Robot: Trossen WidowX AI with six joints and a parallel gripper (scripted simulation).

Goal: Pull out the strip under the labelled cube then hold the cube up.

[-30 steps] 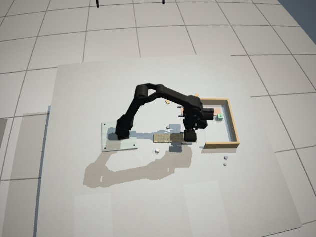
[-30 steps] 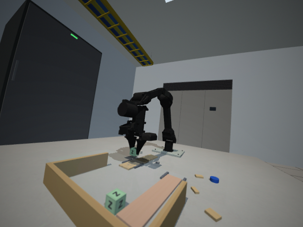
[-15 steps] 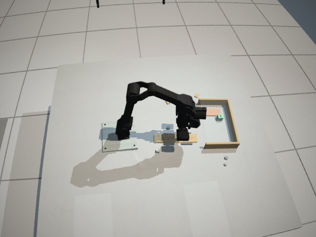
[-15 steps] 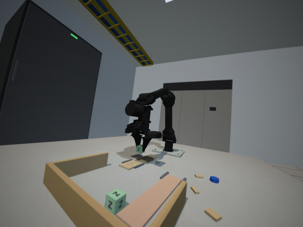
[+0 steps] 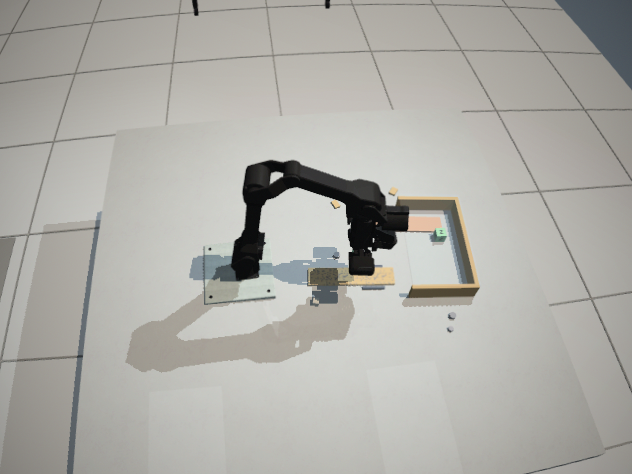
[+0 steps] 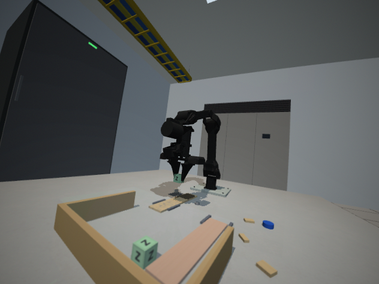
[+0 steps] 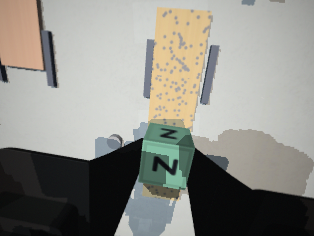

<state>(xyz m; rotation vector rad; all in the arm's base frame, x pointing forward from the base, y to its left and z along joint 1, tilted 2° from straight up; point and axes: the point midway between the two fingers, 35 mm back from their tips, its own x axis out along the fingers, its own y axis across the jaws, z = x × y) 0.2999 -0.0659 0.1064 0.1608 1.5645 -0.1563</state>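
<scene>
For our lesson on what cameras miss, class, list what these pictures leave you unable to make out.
- Held cube: top view, behind the arm.
- Held cube's underside: wrist view, facing away from the camera.
- Pink strip's far end: wrist view, cut off by the top edge.
- Blue disc: top view, not seen, probably behind the arm.

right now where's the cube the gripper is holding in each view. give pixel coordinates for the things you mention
Top: cannot be made out; the arm [image 5: 326,179] covers that spot.
Exterior: the held green Z cube [image 6: 177,178] [image 7: 166,162] is just left of centre, below mid-height, between the fingertips.
Wrist: it is just right of centre, in the lower half, between the fingers.
Shared landmark: the speckled strip [image 5: 377,276] [image 6: 162,205] [image 7: 179,65], below the cube.
</scene>
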